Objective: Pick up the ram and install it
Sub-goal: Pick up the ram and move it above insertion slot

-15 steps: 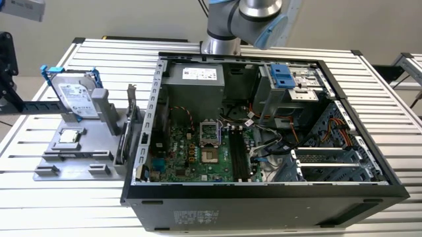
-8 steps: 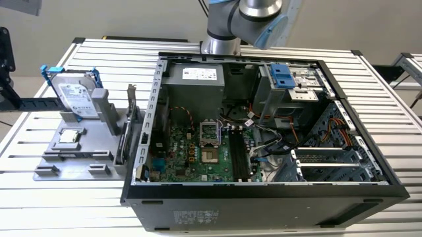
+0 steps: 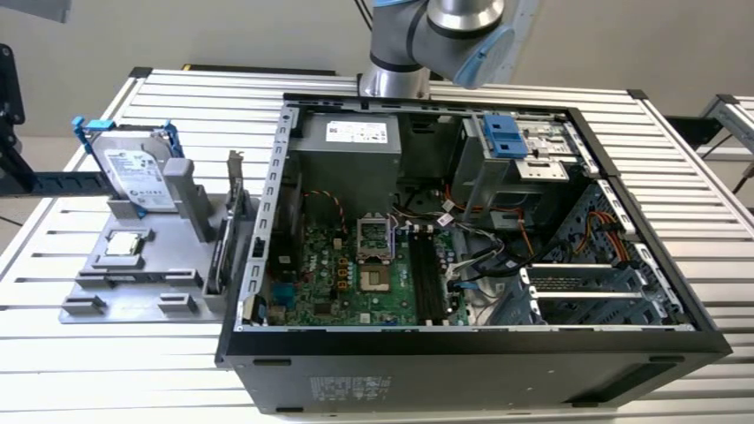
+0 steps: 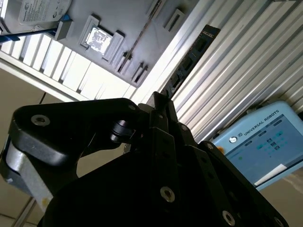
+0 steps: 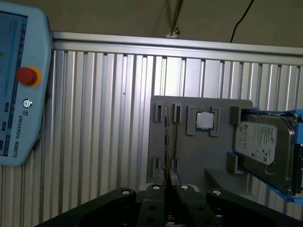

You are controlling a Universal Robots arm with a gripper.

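The ram [image 4: 191, 59] is a long dark stick with a row of chips, and it juts out from my gripper [image 4: 160, 101]. In the first wrist view the ram [image 5: 166, 142] shows edge-on as a thin golden line running into the gripper [image 5: 168, 188], whose fingers are shut on it. I hold it high above the slatted table, over the front part of the grey fixture [image 5: 189, 156]. The open computer case [image 3: 471, 344] lies on its side, with dark memory slots [image 3: 426, 274] on its green motherboard.
The grey fixture [image 3: 141, 283] carries a hard drive in a blue frame [image 3: 130, 172], a processor chip [image 3: 124, 247] and an upright expansion card [image 3: 236, 208] next to the case. A teach pendant [image 5: 19, 94] lies on the table in front of the fixture. The arm's base [image 3: 436, 44] stands behind the case.
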